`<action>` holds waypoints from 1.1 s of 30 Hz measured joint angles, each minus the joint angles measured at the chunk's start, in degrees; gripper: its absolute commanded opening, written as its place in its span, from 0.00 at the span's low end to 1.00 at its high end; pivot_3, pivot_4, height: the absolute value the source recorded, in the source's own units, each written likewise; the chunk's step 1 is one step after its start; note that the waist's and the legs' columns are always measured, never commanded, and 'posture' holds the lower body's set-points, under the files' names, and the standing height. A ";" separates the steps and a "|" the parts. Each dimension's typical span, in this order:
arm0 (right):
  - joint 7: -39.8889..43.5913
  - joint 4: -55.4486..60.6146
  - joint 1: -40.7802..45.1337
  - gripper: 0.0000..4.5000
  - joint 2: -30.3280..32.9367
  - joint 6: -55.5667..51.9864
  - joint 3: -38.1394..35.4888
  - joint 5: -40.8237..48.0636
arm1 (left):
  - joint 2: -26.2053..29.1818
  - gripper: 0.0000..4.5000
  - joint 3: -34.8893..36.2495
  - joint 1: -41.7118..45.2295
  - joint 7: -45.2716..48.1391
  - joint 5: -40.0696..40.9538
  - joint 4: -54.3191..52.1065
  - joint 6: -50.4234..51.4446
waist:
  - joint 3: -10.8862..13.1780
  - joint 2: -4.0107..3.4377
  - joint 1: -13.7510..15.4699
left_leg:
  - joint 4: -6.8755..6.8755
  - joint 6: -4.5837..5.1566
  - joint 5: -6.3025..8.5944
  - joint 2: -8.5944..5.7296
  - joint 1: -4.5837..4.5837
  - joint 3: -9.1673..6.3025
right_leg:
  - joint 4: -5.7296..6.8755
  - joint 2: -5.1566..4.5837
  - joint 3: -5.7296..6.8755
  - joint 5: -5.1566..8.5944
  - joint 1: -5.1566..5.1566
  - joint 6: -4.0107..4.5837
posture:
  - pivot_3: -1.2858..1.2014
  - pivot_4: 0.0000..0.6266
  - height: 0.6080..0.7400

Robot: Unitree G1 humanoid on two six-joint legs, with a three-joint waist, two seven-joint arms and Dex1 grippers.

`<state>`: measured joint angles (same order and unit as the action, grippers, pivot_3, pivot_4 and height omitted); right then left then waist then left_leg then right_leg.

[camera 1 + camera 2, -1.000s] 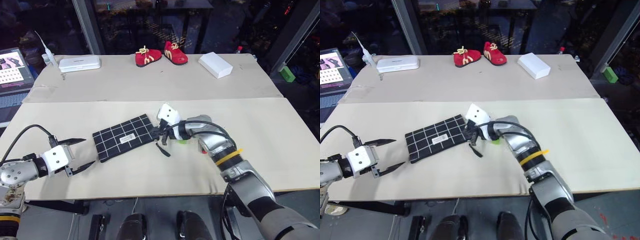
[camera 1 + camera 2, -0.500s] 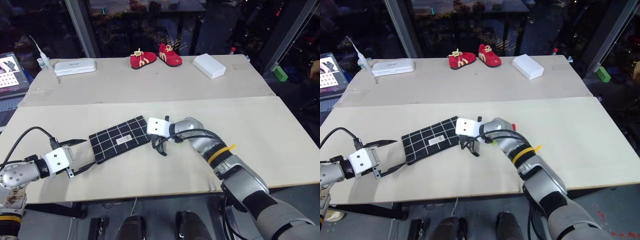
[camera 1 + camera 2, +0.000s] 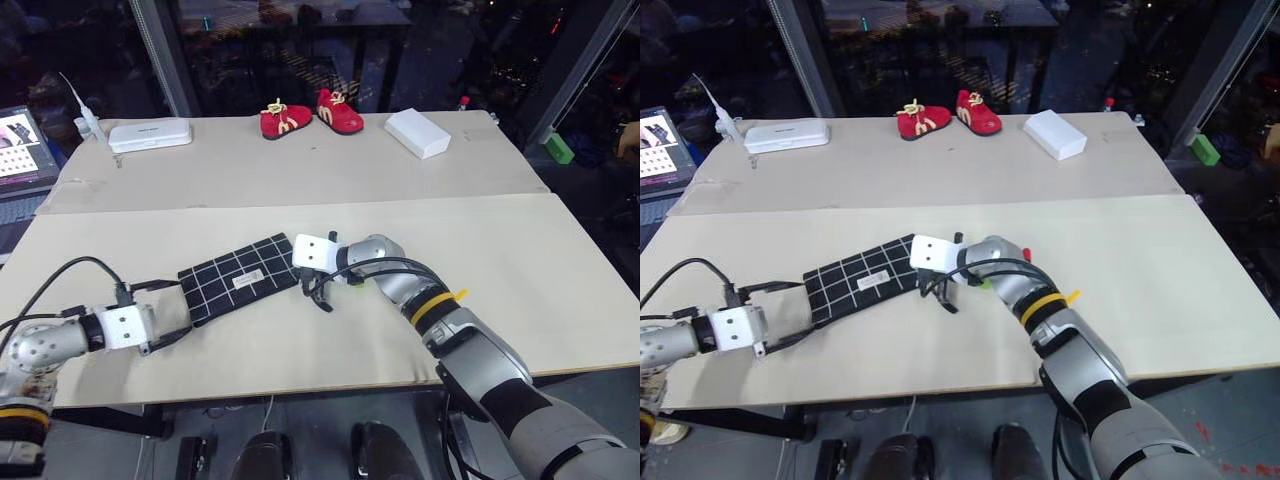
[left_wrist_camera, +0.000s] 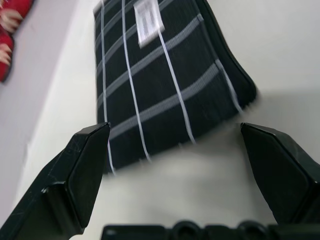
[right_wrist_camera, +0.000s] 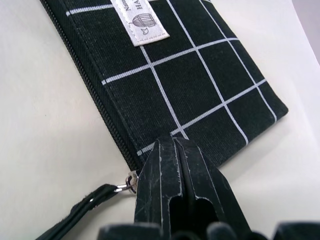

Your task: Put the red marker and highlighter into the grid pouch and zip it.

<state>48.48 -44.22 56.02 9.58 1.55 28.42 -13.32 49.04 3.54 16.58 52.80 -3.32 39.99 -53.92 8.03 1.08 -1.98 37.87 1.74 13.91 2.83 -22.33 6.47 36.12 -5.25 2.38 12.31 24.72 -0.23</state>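
Slippage is the main risk: the grid pouch (image 3: 240,279) lies flat near the table's (image 3: 560,260) front middle, long axis from eight to two o'clock, strap end at the two o'clock side. The right gripper (image 3: 300,270), fingers pressed together, pins that corner beside the zipper pull strap (image 5: 80,212). The left gripper (image 4: 175,150), fingers spread wide, brackets the opposite end; a nudge could skew the pouch and jam the zipper.

The pale surface (image 3: 300,180) is evenly and brightly lit from overhead; the background beyond is dark. Shadows are soft. The grid pouch (image 4: 165,80) looks slightly blurred in the left wrist view.
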 measured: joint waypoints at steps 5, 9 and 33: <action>0.28 0.07 0.00 0.01 0.01 0.02 -0.19 0.01 | -1.41 1.00 -2.95 4.49 -3.30 -2.61 5.02 -4.93 | 0.00 0.00 -0.21 | 0.00 0.01 0.01 0.02 -0.02 0.02 | -0.01 -0.02 0.00 0.00 0.01 -0.01 | 0.52 0.24 1.00; 0.30 0.07 -0.01 0.01 0.13 0.02 -0.22 0.00 | -1.41 1.00 -4.17 5.60 -4.94 -3.36 7.09 -7.08 | 0.00 0.00 -0.10 | 0.00 0.01 0.01 0.02 -0.01 0.02 | -0.01 -0.04 0.00 0.00 0.01 -0.01 | 0.52 0.24 1.00; 0.50 -0.13 0.01 0.07 0.22 0.06 -0.69 0.06 | -2.23 0.00 -9.49 3.42 2.88 6.89 4.26 -6.49 | 0.00 0.00 -0.12 | 0.00 0.02 0.01 0.04 -0.03 0.01 | -0.03 -0.03 0.01 0.00 0.02 -0.01 | 0.52 0.24 1.00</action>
<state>48.99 -44.36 56.03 9.80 1.61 27.73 -13.26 46.80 -5.95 20.00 55.67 3.58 44.24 -60.41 8.03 1.08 -2.10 37.87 1.76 13.92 2.87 -22.35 6.48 36.09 -5.29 2.39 12.31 24.74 -0.24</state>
